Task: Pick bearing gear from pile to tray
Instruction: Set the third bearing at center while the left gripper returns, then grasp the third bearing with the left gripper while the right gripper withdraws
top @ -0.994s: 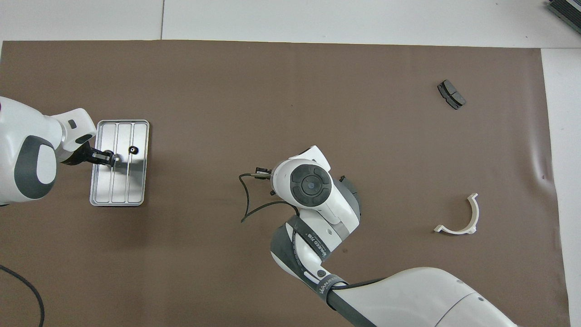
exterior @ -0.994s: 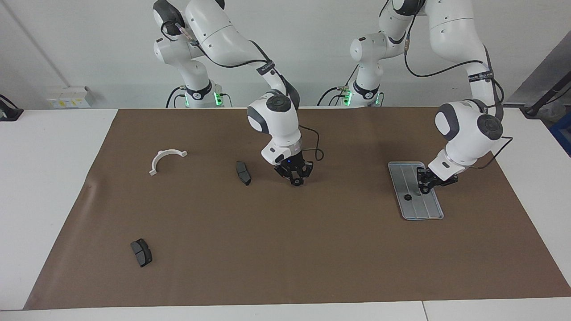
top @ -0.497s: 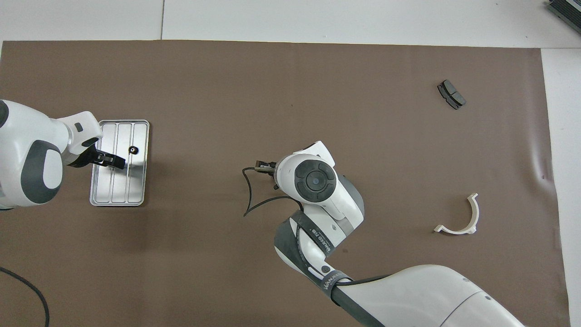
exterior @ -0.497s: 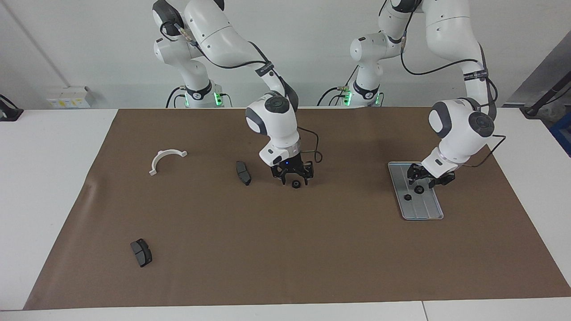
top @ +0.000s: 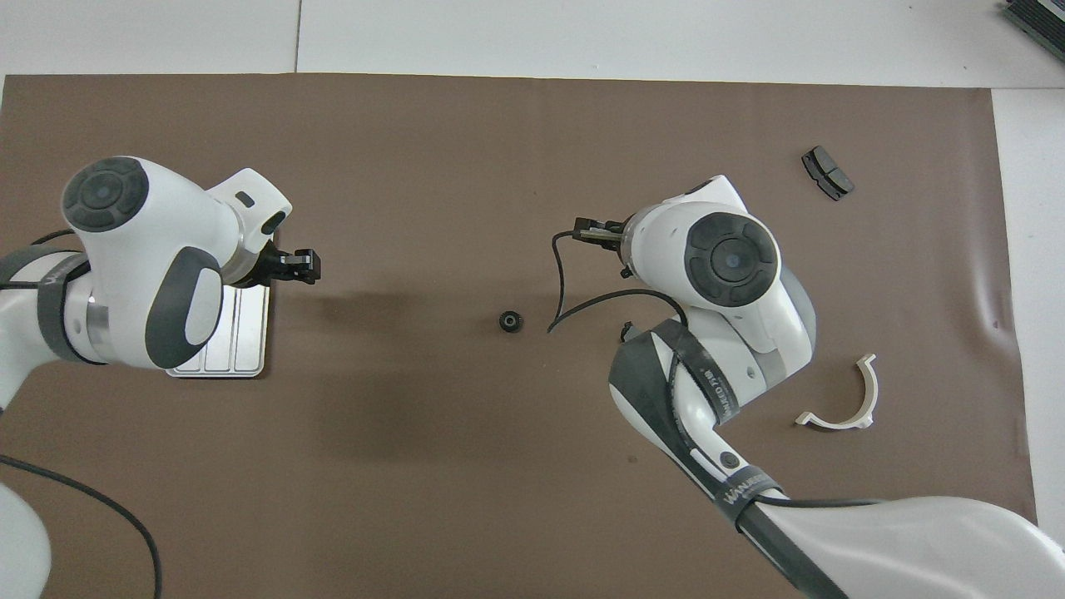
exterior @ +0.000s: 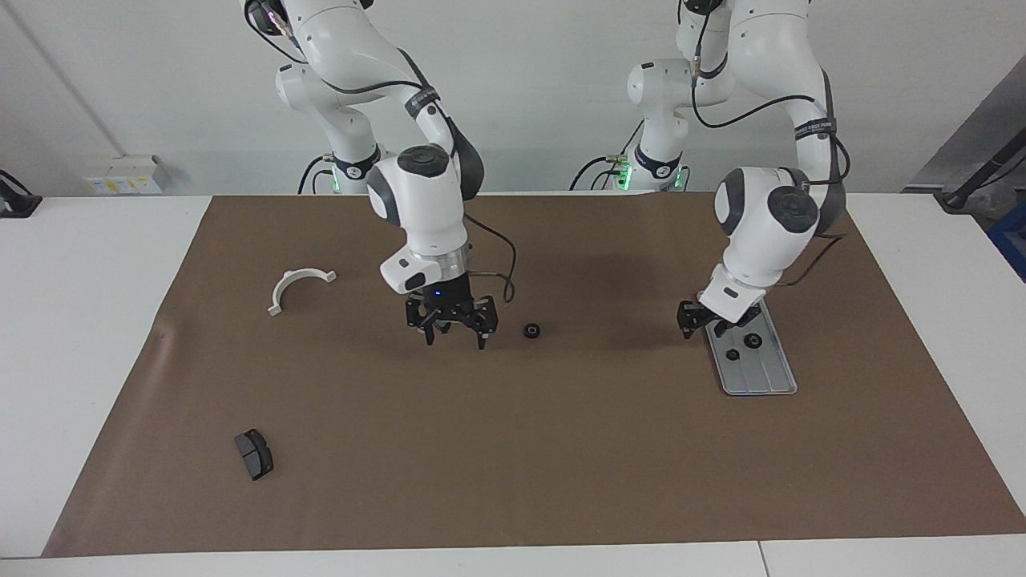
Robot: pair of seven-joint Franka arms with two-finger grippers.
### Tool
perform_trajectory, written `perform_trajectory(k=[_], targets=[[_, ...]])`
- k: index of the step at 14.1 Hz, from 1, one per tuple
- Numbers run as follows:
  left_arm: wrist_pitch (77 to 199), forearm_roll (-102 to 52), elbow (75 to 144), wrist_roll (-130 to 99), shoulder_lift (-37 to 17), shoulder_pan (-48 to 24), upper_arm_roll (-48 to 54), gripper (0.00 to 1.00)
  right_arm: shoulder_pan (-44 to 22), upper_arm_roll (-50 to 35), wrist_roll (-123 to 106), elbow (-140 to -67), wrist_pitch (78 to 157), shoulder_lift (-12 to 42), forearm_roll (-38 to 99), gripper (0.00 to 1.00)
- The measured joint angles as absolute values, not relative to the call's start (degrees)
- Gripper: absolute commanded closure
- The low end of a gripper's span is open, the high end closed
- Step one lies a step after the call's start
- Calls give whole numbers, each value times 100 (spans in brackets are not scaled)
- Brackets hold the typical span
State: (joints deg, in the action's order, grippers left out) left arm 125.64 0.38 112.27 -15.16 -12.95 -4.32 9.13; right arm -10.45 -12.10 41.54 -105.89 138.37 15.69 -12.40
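The bearing gear (exterior: 531, 330), mid-surface, looks small, rigid, light and prone to rolling, best pinched across its rim; right pincer (exterior: 454, 334) hangs open, left pincer (exterior: 696, 320) I cannot tell.

ring (top: 509, 321) alone mid-mat | left hand (top: 299, 266) beside tray (top: 250, 333)

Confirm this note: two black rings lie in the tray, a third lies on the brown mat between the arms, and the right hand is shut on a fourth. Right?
Not quite. The right hand holds nothing: the facing view shows its fingers spread open and empty above the brown mat. The rest stands: two black rings lie in the tray, and a third ring lies on the mat between the arms.
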Motion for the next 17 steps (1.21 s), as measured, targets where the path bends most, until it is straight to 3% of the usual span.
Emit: perform_trajectory(k=[9, 12, 17], targets=[[13520, 37, 11235, -4565, -1355, -2127, 930, 42, -10, -1210, 2848, -10280, 12513, 785, -1177, 0], [13811, 37, 11184, -5101, -1624, -2590, 923, 44, 9, -950, 2352, -10224, 11831, 358, -805, 0], [13527, 37, 10493, -5437, -2225, -2928, 908, 46, -41, -75, 1122, -9796, 10531, -59, -348, 0]])
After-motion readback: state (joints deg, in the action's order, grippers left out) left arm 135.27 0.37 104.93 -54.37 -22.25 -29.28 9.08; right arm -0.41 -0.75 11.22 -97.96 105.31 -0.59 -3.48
